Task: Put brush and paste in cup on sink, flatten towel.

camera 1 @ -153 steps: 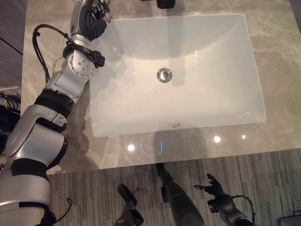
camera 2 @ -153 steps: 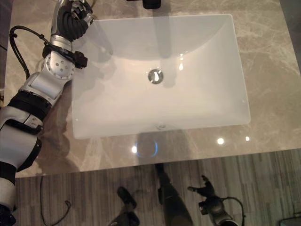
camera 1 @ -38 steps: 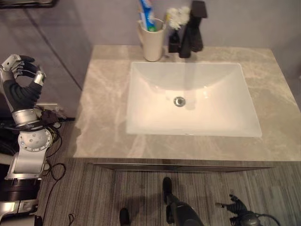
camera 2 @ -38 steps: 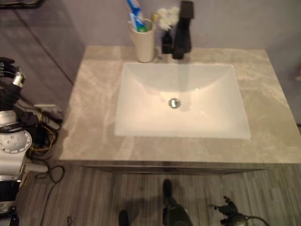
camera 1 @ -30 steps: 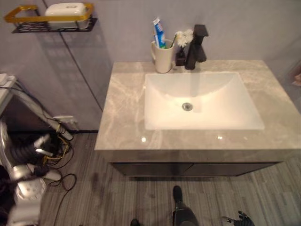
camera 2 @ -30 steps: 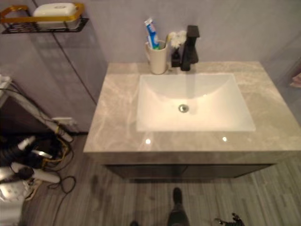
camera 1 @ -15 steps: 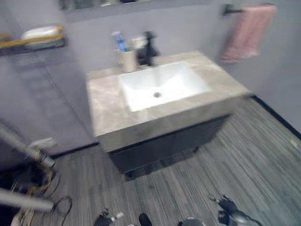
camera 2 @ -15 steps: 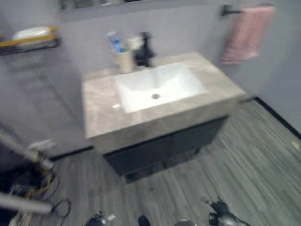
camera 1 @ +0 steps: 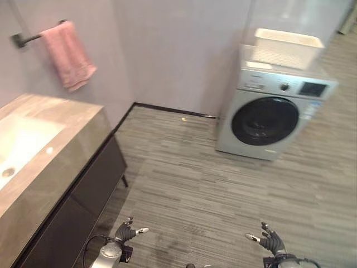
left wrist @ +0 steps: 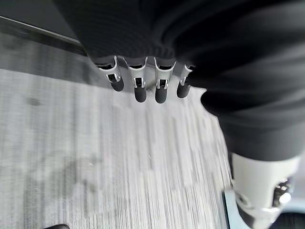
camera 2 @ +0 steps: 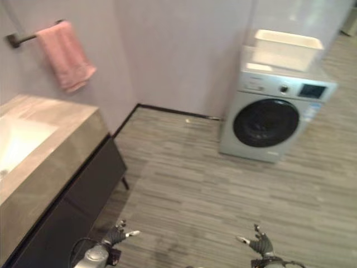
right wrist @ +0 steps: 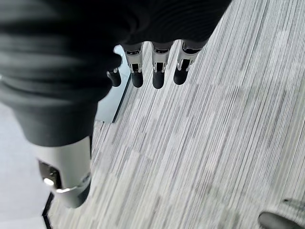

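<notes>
A pink towel [camera 1: 68,53] hangs bunched and slightly askew from a dark wall bar [camera 1: 22,38] at the upper left. Below it the grey stone counter [camera 1: 61,162] with the white basin [camera 1: 19,142] runs off the left edge. My left hand [camera 1: 125,231] hangs low over the floor beside the dark cabinet, open, holding nothing. My right hand [camera 1: 271,242] hangs low at the lower right, open and empty too. In the wrist views the left hand's fingers [left wrist: 138,88] and the right hand's fingers [right wrist: 157,71] are straight, with striped floor past them.
A washing machine [camera 1: 273,120] stands against the far wall at the right, with a white basket [camera 1: 287,47] on top. A dark cabinet [camera 1: 78,206] sits under the counter. Grey striped floor [camera 1: 195,190] stretches between the cabinet and the machine.
The camera has swung right and back: the cup with brush and paste and the tap have left the picture, and the towel and washing machine have come in. My left hand has dropped from the sink.
</notes>
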Controlling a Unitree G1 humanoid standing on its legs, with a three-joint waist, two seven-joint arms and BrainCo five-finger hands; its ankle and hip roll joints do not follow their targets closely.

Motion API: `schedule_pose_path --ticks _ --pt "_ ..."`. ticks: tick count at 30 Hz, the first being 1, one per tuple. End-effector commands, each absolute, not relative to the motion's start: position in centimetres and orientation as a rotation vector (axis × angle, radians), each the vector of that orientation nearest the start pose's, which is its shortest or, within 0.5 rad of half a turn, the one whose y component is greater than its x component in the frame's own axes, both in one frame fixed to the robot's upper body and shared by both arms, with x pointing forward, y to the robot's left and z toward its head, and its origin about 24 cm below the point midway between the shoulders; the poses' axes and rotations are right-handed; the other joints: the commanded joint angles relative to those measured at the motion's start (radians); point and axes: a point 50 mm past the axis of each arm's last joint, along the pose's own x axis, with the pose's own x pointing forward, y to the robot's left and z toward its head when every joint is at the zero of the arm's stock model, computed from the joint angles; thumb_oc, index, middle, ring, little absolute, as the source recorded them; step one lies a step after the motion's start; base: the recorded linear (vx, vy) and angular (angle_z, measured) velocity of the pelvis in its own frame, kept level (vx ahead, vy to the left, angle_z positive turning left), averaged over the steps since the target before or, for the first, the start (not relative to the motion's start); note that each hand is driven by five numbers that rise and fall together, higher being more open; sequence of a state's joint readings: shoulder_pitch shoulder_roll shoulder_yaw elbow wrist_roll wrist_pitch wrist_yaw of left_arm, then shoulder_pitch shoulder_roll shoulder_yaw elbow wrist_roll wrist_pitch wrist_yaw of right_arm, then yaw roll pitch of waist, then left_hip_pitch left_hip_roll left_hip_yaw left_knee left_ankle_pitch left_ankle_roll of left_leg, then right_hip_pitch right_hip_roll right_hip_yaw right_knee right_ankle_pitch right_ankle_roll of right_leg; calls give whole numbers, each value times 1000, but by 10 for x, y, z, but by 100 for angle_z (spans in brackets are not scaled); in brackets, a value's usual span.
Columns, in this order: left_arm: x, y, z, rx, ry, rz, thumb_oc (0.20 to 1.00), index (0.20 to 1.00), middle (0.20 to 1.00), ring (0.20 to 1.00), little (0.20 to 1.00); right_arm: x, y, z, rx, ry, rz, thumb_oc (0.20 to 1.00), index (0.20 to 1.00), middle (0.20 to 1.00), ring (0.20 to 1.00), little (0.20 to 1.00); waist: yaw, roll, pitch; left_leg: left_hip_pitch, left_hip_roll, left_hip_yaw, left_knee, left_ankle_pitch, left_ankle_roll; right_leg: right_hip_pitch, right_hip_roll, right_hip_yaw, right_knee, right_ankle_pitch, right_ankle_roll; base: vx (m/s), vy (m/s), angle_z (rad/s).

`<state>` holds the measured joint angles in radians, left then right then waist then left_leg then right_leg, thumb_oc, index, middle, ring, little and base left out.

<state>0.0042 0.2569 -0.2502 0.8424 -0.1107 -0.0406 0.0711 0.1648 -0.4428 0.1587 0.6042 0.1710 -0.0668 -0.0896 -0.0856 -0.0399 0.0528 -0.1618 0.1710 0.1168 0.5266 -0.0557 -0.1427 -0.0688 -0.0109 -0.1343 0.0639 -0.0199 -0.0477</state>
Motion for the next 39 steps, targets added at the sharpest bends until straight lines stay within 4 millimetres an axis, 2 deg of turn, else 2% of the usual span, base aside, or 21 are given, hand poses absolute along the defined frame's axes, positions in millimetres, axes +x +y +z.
schedule_pose_path --ticks 1,2,4,5,9,14,15,19,21,25,27,29,30,31,32,33,34,35,37,38,39 --pt "182 213 -113 272 740 42 1000 1000 1000 1000 1000 174 -267 -74 -346 591 -121 1000 1000 1000 1000 1000 27 -9 60 -8 -61 66 -134 85 99 49 -52 -23 -106 36 129 246 94 -116" --pt "182 210 -112 270 731 30 1000 1000 1000 1000 1000 168 -274 -79 -308 618 -152 1000 1000 1000 1000 1000 44 -2 62 -45 -30 66 -349 124 83 81 -51 -15 -102 10 137 203 97 -36" --pt "182 209 -113 286 729 18 1000 1000 1000 1000 1000 167 -273 -80 -285 622 -142 1000 1000 1000 1000 1000 56 2 67 -36 -36 40 -399 147 73 93 -51 -9 -89 -2 141 224 106 4" --pt "182 209 -112 282 735 -1 1000 1000 1000 1000 1000 154 -268 -98 -131 718 -154 1000 1000 1000 1000 1000 54 4 69 6 -46 46 -402 115 73 98 -57 -23 -53 -28 143 168 76 -23" --pt "198 203 -97 122 658 16 1000 1000 1000 1000 1000 161 -252 -104 133 711 -206 1000 1000 1000 1000 1000 60 10 63 63 -81 50 -407 77 94 79 -74 -35 42 -43 151 87 116 -22" --pt "232 194 -59 126 466 -56 1000 1000 1000 1000 1000 189 -240 -94 211 634 -167 1000 1000 1000 1000 1000 68 20 95 58 -87 83 -238 -33 123 -13 -131 -97 273 -91 166 -19 134 -18" --pt "248 196 -49 158 412 -29 1000 1000 1000 1000 1000 201 -232 -89 250 590 -153 1000 1000 1000 1000 1000 71 17 117 35 -81 92 -119 -99 130 -44 -163 -130 382 -138 159 -38 68 -33" --pt "272 196 -33 236 322 33 1000 1000 1000 1000 1000 220 -228 -77 247 506 -186 1000 1000 1000 1000 1000 69 5 135 -41 -62 61 85 -218 155 -79 -162 -142 530 -256 116 25 23 11" --pt "273 197 -34 197 326 70 1000 1000 1000 1000 1000 225 -226 -77 285 492 -226 1000 1000 1000 1000 1000 72 1 129 -45 -64 54 102 -232 165 -76 -157 -145 531 -263 116 133 23 22" --pt "270 191 -37 169 334 61 1000 1000 1000 1000 1000 221 -226 -83 426 492 -309 1000 1000 1000 1000 1000 83 -1 108 -23 -83 49 50 -215 175 -59 -158 -155 488 -224 142 174 73 2" --pt "265 187 -40 172 347 29 1000 1000 1000 1000 1000 209 -230 -93 554 505 -407 1000 1000 1000 1000 1000 90 3 103 34 -129 49 -44 -176 186 -91 -187 -129 559 -9 226 228 200 2" --pt "258 189 -45 155 362 31 1000 1000 1000 1000 1000 206 -232 -93 590 496 -427 1000 1000 1000 1000 1000 87 22 114 81 -146 58 -106 -158 198 -149 -225 -117 635 119 254 174 215 -2" --pt "258 189 -45 155 362 31 1000 1000 1000 1000 1000 206 -232 -93 590 496 -427 1000 1000 1000 1000 1000 88 22 111 80 -146 59 -112 -153 198 -152 -225 -117 632 122 253 258 285 -8" --pt "247 193 -51 159 384 19 1000 1000 1000 1000 1000 199 -238 -95 597 496 -437 1000 1000 1000 1000 1000 73 52 120 132 -148 64 -181 -143 207 -235 -245 -123 667 121 256 306 204 -9" --pt "245 195 -51 173 386 10 1000 1000 1000 1000 1000 198 -240 -94 607 488 -429 1000 1000 1000 1000 1000 58 53 117 159 -156 57 -221 -132 202 -266 -195 -109 617 85 242 307 202 -33" --pt "245 195 -51 173 386 10 1000 1000 1000 1000 1000 198 -240 -94 607 489 -429 1000 1000 1000 1000 1000 58 54 115 159 -154 58 -225 -128 201 -266 -192 -110 612 89 241 267 73 -47" --pt "242 199 -53 183 397 8 1000 1000 1000 1000 1000 193 -245 -94 600 487 -437 1000 1000 1000 1000 1000 44 50 114 190 -173 61 -247 -120 195 -285 -160 -115 522 86 238 470 60 -53" --pt "235 204 -61 184 437 10 1000 1000 1000 1000 1000 182 -250 -97 596 490 -460 1000 1000 1000 1000 1000 24 49 99 266 -190 76 -331 -129 175 -289 -213 -187 258 106 241 669 22 -38" --pt "233 206 -64 190 449 15 1000 1000 1000 1000 1000 175 -253 -99 600 496 -476 1000 1000 1000 1000 1000 3 61 89 294 -175 64 -362 -126 153 -302 -215 -164 135 123 239 639 -86 -1" --pt "240 209 -58 212 418 4 1000 1000 1000 1000 1000 162 -255 -105 610 522 -498 1000 1000 1000 1000 1000 -36 61 84 359 -146 37 -411 -107 104 -350 -248 -37 -6 217 278 557 -113 21" --pt "240 209 -58 212 418 4 1000 1000 1000 1000 1000 162 -255 -105 610 522 -498 1000 1000 1000 1000 1000 -35 64 85 362 -144 37 -413 -107 103 -346 -245 -39 -11 220 279 769 -170 38"
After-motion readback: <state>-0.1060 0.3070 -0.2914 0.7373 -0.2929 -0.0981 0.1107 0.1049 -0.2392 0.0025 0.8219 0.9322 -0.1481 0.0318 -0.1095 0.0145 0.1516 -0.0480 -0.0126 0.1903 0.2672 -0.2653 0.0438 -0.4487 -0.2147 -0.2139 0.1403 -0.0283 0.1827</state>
